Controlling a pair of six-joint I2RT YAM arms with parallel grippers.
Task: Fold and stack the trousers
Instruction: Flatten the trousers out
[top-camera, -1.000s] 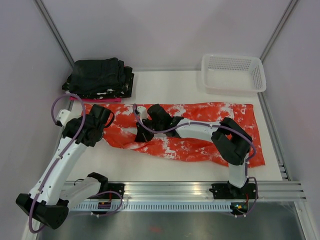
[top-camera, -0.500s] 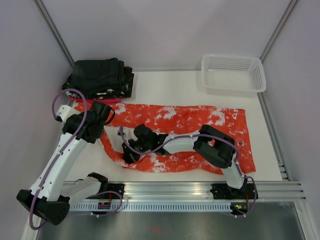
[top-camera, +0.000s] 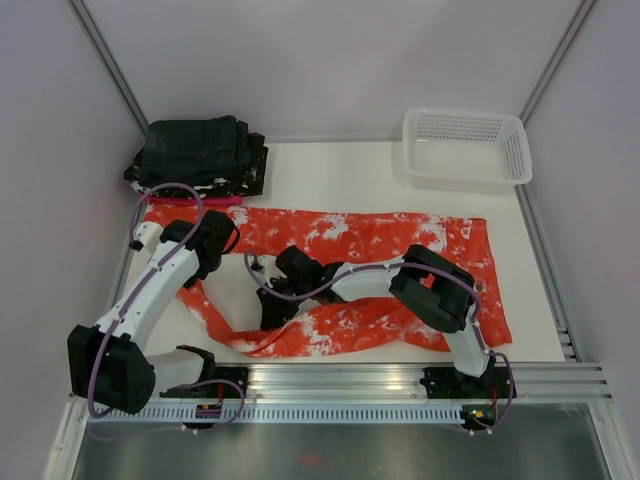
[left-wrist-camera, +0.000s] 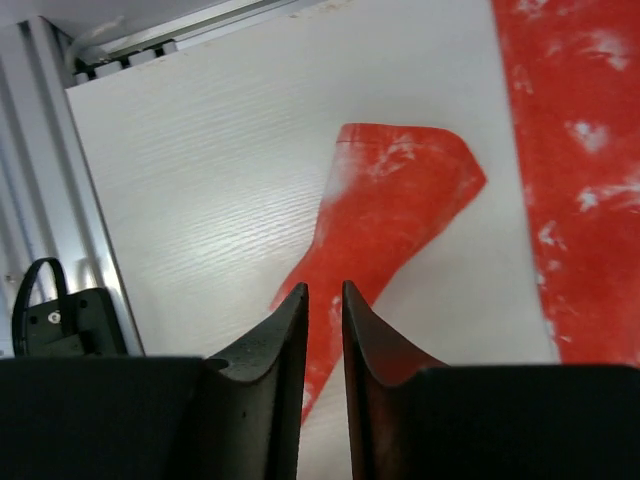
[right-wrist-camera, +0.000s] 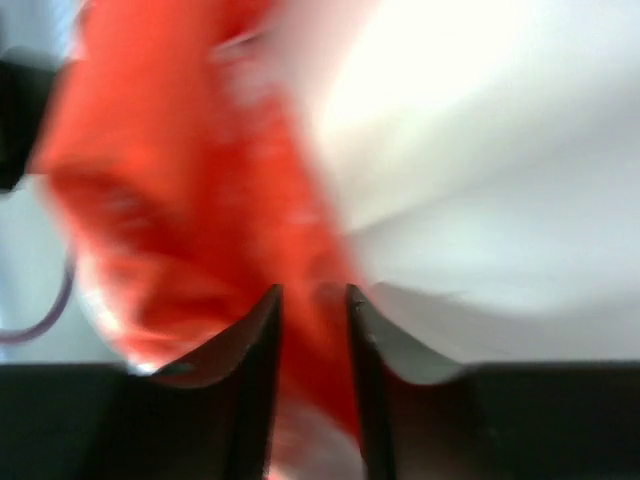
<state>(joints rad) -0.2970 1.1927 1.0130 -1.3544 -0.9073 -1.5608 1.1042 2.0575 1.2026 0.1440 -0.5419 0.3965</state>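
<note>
Here's the long orange-red fabric trousers with white splotches (top-camera: 380, 235), sprawled across the middle of the white table (top-camera: 340, 170). The far band runs flat from left to right, and the near band sags in a rumpled loop towards the near-left edge. I'd call this spreading out, the near leg drawn away from the far leg, and it's far from tidy.

My left claw (left-wrist-camera: 322, 290) hangs over the left end. Its wrist view shows the jaws parted by a narrow slit. A pointed flap of the cloth lies flat on the table just past the tips, and nothing is clamped, so I read it as released.

My right claw (right-wrist-camera: 312, 292) is down on the loop near the middle. Its view is a blur, with the jaws apart and red cloth filling the gap. Grasping or letting go? I cannot tell.

Next, as I judge it, both claws need a fresh hold on the near edge, so that slack band can be drawn out straight and laid even.

Only the overhead view shows the whole layout. It takes in the pile of black folded garments (top-camera: 198, 155) at far left, with a pink cloth (top-camera: 205, 199) under it, and the white plastic basket (top-camera: 465, 145) at far right. Only the left wrist view shows that slit between the jaws.
</note>
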